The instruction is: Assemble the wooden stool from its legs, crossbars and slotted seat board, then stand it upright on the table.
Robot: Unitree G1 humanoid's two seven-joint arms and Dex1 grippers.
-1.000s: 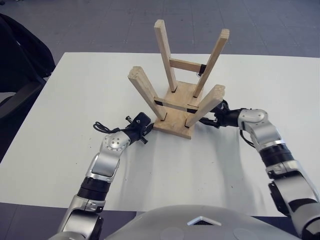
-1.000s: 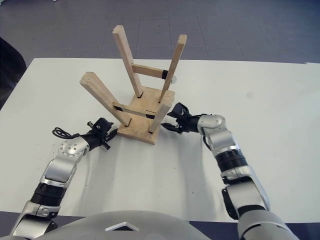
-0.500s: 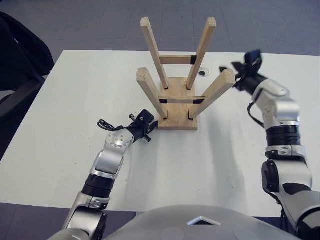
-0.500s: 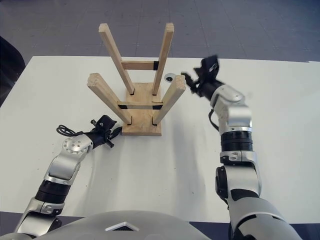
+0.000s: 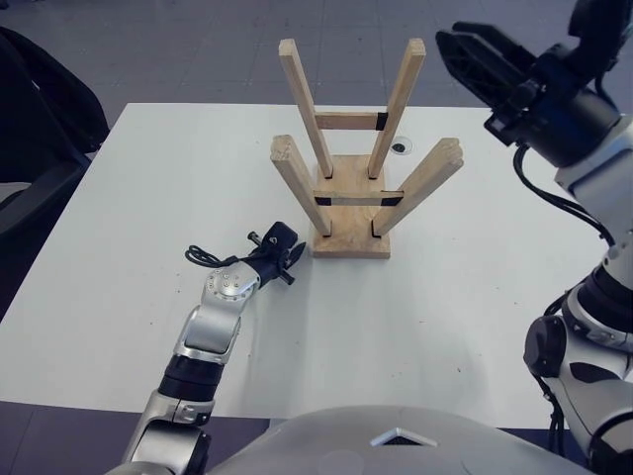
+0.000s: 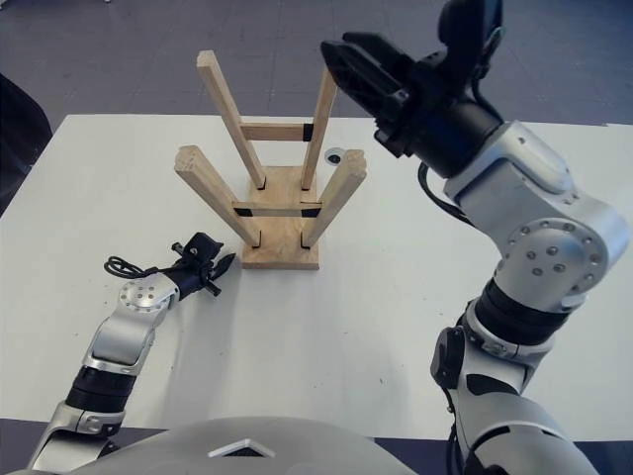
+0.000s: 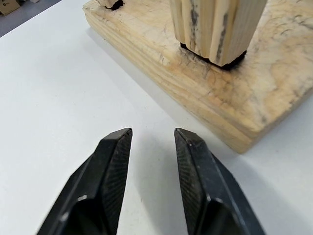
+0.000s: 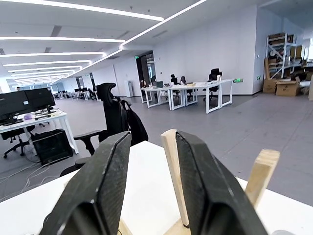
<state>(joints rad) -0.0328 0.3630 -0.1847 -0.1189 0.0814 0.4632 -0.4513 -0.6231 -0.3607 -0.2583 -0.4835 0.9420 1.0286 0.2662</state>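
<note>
The wooden stool stands upside down on the white table, its seat board flat and its legs pointing up, joined by crossbars. My left gripper lies low on the table just off the seat's near left corner, open with nothing between its fingers; the left wrist view has the seat board and a leg's base close ahead. My right gripper is open and raised high beside the far right leg's top. Beyond the right gripper's fingers a leg stands.
A small dark round fitting sits in the table behind the stool. A black chair stands off the table's left side. Open table lies in front of the stool and to its right.
My right gripper left the seat's right edge and rose high above the right legs. The stool turned square to me. My left gripper stayed where it was by the seat.
</note>
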